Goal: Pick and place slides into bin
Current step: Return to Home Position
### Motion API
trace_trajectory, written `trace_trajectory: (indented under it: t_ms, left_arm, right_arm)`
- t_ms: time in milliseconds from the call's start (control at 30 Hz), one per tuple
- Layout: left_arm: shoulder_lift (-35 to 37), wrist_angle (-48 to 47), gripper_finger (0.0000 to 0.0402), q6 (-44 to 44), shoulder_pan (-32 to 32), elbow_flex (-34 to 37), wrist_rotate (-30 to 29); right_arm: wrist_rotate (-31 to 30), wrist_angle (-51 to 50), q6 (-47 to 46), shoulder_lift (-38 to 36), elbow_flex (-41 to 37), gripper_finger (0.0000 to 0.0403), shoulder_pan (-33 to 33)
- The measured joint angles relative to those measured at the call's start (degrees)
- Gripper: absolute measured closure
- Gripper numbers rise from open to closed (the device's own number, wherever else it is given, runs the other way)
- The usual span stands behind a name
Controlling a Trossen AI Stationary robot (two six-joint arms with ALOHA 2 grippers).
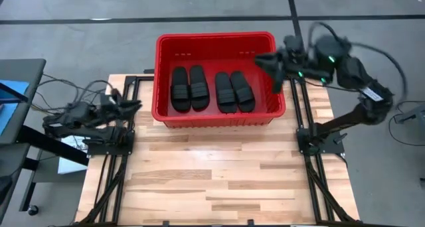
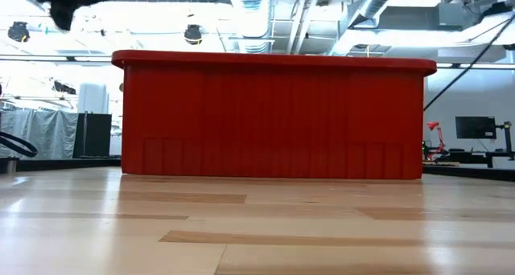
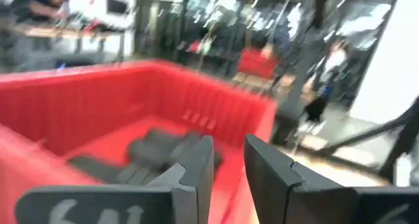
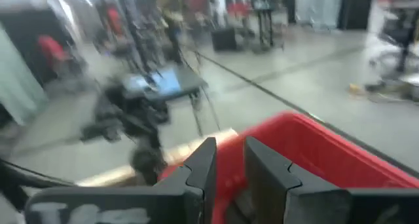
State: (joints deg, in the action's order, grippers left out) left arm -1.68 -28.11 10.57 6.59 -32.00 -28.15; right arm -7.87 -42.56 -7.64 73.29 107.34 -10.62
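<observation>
Several black slides lie side by side on the floor of the red bin point(image 1: 212, 36), as a left pair point(image 1: 189, 87) and a right pair point(image 1: 234, 91). The bin stands at the table's far middle. My left gripper point(image 1: 136, 105) hovers just left of the bin's left wall, pointing level at it. It is open with a narrow gap, and nothing is between its fingers point(image 3: 229, 162). My right gripper point(image 1: 269, 64) is raised over the bin's far right corner. It is also narrowly open, with nothing between its fingers point(image 4: 229, 162). The left wrist view shows the slides point(image 3: 157, 152) inside the bin.
The wooden table top point(image 1: 219, 174) stretches in front of the bin to the near edge. From table height, the bin's red wall point(image 2: 273, 118) spans most of the low view. Dark arm frames point(image 1: 312, 141) stand along both table sides.
</observation>
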Motion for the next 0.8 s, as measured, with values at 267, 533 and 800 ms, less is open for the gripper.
trace_trajectory:
  t_ms: [267,533,800]
  left_arm:
    - [1.64,8.26,0.0325,3.51,0.04,7.39,8.44]
    - [1.49,9.81,0.0325,5.25,0.20,11.24,9.93]
    - [1.43,22.00,0.0325,6.51,0.26,18.01,13.17]
  right_arm:
    - [-8.36,21.49,-4.47,-13.72,-23.37,0.0336,19.65]
    - [-19.59,26.15,-10.67,-22.78,-39.34,0.0336,33.41]
    - [-25.14,25.84,-15.96,-28.89,-51.41,0.0336,37.96]
